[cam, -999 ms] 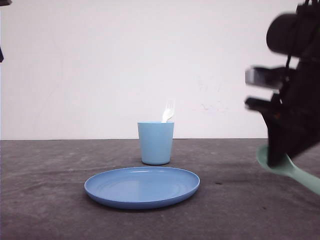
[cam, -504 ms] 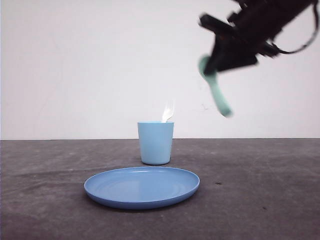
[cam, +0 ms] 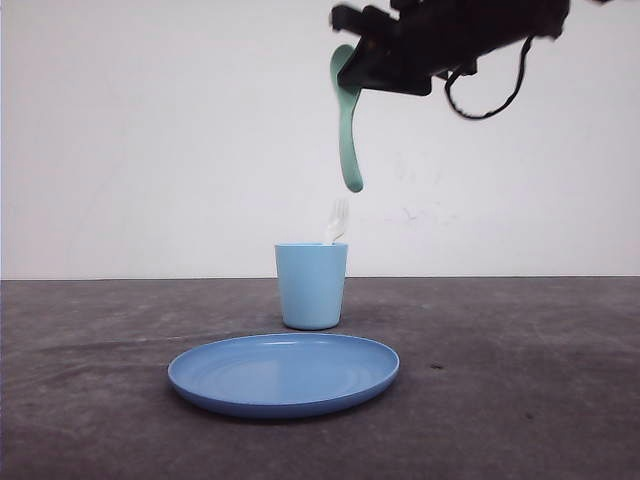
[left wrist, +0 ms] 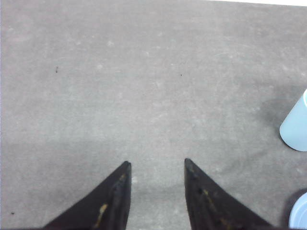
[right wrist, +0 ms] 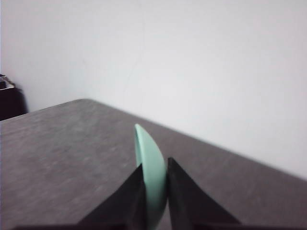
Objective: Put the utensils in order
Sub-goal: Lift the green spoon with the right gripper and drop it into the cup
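High over the dark grey table (cam: 520, 400), the right gripper (cam: 352, 62) has its black jaws pinched on the bowl end of the mint-green plastic spoon (cam: 347, 135), and the handle hangs down from there, nearly upright with a slight bend. Seen from the wrist, the spoon's bowl (right wrist: 149, 165) stands edge-on between the two fingers with no gap either side, so the hold looks firm. The handle tip hangs above the light blue plastic cup (cam: 311, 286), out at about its right edge and well clear of the rim. The small white plastic fork (cam: 337, 222) already stands in that cup, tines up, leaning to the right side. Nearer the camera lies the round blue plate (cam: 220, 385), bare.

The left gripper (left wrist: 156, 167) hangs over bare table with its fingers parted and nothing between them; the cup's side (left wrist: 295, 127) sits off to one edge of its view.

The job now, I'd say, is lowering the spoon into the cup. Done well, the tip would first shift a little left, towards the open side away from the fork, then come straight down. Letting go only once the handle is well inside should stop it tipping the light cup or knocking the fork out.
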Controlling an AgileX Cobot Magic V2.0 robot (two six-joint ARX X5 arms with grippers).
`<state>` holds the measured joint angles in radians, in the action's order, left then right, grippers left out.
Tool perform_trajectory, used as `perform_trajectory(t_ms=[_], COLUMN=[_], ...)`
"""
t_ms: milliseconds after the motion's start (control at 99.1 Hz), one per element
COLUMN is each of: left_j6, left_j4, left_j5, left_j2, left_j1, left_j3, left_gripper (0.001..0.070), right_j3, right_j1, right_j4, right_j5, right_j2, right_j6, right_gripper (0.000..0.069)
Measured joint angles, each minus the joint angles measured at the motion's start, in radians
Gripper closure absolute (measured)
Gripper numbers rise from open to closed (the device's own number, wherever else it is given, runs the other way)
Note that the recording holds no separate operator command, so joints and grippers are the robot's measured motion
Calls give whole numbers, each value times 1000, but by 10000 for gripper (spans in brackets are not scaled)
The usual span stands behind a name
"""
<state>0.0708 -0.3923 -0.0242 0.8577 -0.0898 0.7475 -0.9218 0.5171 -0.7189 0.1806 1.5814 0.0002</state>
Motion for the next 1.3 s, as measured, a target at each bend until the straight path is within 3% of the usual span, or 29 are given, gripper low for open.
perform_trajectory(t_ms=[293,757,1130,1201,1301], left_j6=[0,0,0,0,0], left_j4=[0,0,-8,-8,-8], left_j5=[0,0,0,0,0], left_j2=[0,0,0,0,0], left_j1=[0,0,0,0,0], left_j3=[0,0,0,0,0], left_gripper=[517,517,517,517,517], right_j3=[-123,-190,-191,-191,-191], right_j1=[8,41,45,45,45], right_j4=[-48,10,91,93,99], right_j5=[2,3,2,2,2], right_j2=[171,344,367,367,367], right_j6=[-101,-109,-110,-112,-116], right_gripper=[650,650,649,619,496])
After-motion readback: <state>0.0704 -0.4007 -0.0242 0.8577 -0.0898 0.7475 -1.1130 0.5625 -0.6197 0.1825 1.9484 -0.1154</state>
